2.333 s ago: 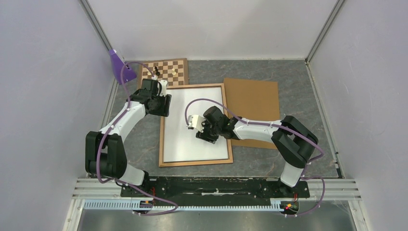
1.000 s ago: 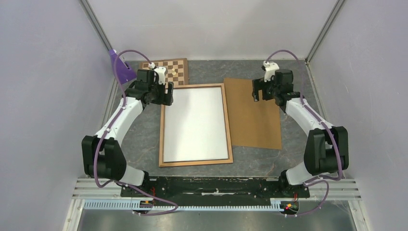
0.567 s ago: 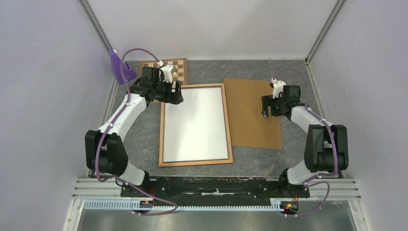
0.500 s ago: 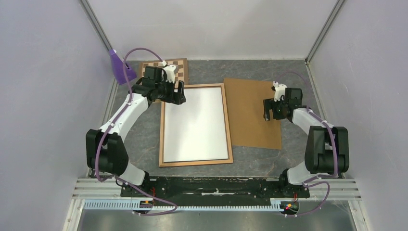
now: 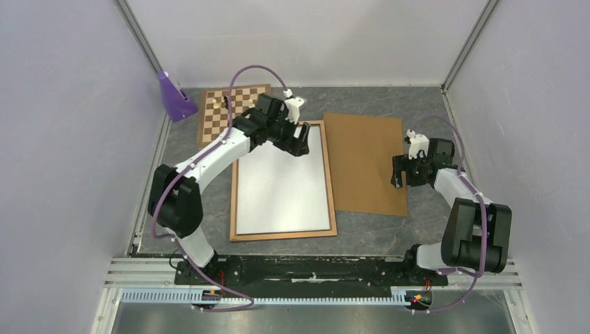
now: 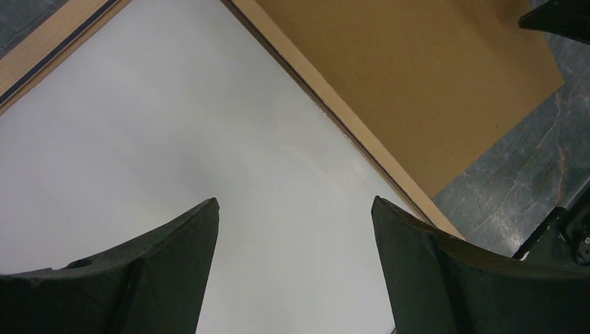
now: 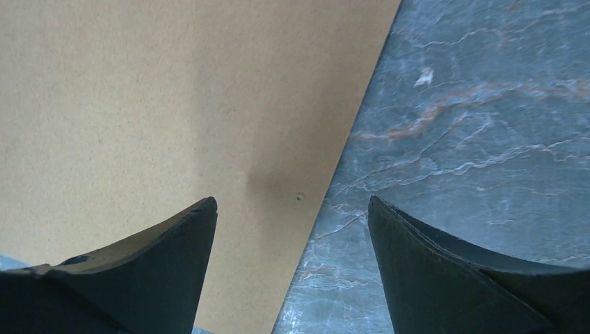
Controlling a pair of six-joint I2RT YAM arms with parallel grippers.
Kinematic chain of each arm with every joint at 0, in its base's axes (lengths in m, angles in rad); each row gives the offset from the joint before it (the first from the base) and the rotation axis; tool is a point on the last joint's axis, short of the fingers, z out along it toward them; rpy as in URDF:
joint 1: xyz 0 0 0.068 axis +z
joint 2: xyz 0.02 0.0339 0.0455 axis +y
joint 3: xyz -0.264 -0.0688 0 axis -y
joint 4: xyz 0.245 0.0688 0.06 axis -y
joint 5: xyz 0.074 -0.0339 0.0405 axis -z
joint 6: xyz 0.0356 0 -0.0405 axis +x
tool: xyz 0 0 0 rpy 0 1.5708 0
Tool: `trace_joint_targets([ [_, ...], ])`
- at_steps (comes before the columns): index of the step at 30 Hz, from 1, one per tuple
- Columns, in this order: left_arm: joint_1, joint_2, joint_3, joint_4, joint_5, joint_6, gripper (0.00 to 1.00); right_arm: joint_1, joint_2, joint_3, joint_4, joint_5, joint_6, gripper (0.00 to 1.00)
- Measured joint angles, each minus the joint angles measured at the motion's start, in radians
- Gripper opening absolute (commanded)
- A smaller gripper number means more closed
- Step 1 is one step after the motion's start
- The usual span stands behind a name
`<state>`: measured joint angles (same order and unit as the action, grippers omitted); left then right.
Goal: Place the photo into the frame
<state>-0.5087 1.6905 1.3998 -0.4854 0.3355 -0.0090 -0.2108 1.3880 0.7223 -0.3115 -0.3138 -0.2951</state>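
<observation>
Pale walls are enclosing a grey, marble-veined tabletop on three sides. Seen from overhead, with twelve o'clock toward the far wall, the frame is lying flat at the centre, its light wooden back facing up. The photo is sitting inside it, white back showing, its edges running parallel to the rails. A plain brown backing board is lying at three o'clock of the frame, its edge meeting the frame's right rail. A chessboard is resting at eleven o'clock, with a small purple object just beyond it in the far left corner.

The left arm is reaching across to the frame's one o'clock corner. Its jaws are standing released and spread wide above the photo's white back, gripping nothing. The right arm is bending in from four o'clock. Its jaws are likewise spread and empty, straddling the backing board's right edge, well apart from the photo and frame.
</observation>
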Motion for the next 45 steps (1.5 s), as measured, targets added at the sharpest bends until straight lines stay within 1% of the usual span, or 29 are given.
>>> trace_joint_targets([
  [7, -0.114, 0.130, 0.132, 0.000, -0.056, -0.017, 0.85, -0.002, -0.001, -0.019, -0.005, -0.004, -0.013, 0.81],
  [12, -0.198, 0.225, 0.237, -0.005, -0.161, -0.006, 0.85, -0.002, 0.002, -0.020, 0.002, -0.003, -0.013, 0.81],
  [16, -0.281, 0.303, 0.298, -0.009, -0.248, 0.053, 0.84, -0.002, 0.010, -0.020, 0.004, 0.005, -0.024, 0.80],
  [18, -0.317, 0.335, 0.313, -0.011, -0.269, 0.082, 0.84, -0.002, 0.021, -0.021, 0.004, 0.015, -0.032, 0.80],
  [23, -0.383, 0.399, 0.329, -0.024, -0.265, 0.133, 0.83, -0.009, 0.047, -0.029, 0.006, 0.049, -0.048, 0.80],
  [31, -0.400, 0.473, 0.341, -0.055, -0.193, 0.138, 0.83, -0.040, 0.064, -0.029, 0.014, 0.045, -0.055, 0.79],
  [45, -0.397, 0.476, 0.274, -0.025, -0.198, 0.138, 0.83, -0.047, 0.083, -0.027, 0.048, 0.047, -0.062, 0.78],
])
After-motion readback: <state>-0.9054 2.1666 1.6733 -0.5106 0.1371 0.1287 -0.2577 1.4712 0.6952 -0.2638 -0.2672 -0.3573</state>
